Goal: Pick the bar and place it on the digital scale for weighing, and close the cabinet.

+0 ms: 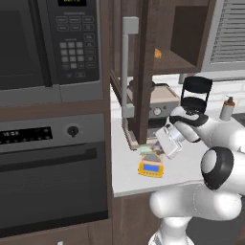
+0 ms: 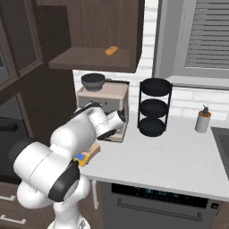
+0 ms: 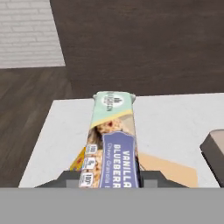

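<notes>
The bar (image 3: pixel 113 144), a long packet with a pale green end and a blue label, sticks out from my gripper (image 3: pixel 110 181), which is shut on it. It hangs just over the small yellow-orange digital scale (image 3: pixel 168 168); whether it touches the platform I cannot tell. From the left base, my gripper (image 1: pixel 156 149) holds the greenish bar (image 1: pixel 149 152) right above the scale (image 1: pixel 150 168) near the counter's front edge. The scale (image 2: pixel 88 154) peeks out behind my arm. The dark brown cabinet (image 1: pixel 184 36) stands open, its door (image 1: pixel 142 72) swung out towards me with a grey bar handle (image 1: pixel 125 67).
A tiny orange object (image 2: pixel 112 50) lies on the cabinet shelf. A coffee machine (image 2: pixel 103 100), a black tiered rack (image 2: pixel 154 107) and a soap bottle (image 2: pixel 203 120) stand along the back of the counter. Microwave (image 1: pixel 48 43) and oven (image 1: pixel 52 167) are at left.
</notes>
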You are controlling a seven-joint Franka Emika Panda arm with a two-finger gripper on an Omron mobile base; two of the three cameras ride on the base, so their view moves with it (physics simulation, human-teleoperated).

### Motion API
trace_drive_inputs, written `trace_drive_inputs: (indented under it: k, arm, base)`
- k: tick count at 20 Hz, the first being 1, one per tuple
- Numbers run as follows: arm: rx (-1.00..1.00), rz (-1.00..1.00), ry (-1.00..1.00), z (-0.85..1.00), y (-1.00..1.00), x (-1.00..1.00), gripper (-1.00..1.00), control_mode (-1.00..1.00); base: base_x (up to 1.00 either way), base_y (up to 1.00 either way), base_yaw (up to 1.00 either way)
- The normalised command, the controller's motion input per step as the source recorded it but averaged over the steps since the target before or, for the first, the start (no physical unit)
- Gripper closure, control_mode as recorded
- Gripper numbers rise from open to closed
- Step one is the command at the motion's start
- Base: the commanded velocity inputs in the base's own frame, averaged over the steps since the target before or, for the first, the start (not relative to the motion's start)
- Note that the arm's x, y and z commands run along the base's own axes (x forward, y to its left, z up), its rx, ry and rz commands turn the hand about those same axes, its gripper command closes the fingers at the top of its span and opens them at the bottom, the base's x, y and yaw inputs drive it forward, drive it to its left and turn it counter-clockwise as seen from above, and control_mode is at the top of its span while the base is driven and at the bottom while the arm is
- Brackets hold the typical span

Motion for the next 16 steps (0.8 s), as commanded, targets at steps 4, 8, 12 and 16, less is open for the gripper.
trace_drive_inputs:
  k: [4, 8, 12, 16]
  arm:
    - [0.00, 0.00, 0.00, -0.26, 0.00, 0.22, 1.00, -1.00]
    - [0.00, 0.00, 0.00, -0.29, 0.00, 0.09, 1.00, -1.00]
    - [0.00, 0.00, 0.00, -0.34, 0.00, 0.17, 1.00, -1.00]
    - [0.00, 0.00, 0.00, -0.29, 0.00, 0.18, 1.00, -1.00]
  base:
    - [0.00, 0.00, 0.00]
    - [0.00, 0.00, 0.00]
    - [0.00, 0.00, 0.00]
    - [0.00, 0.00, 0.00]
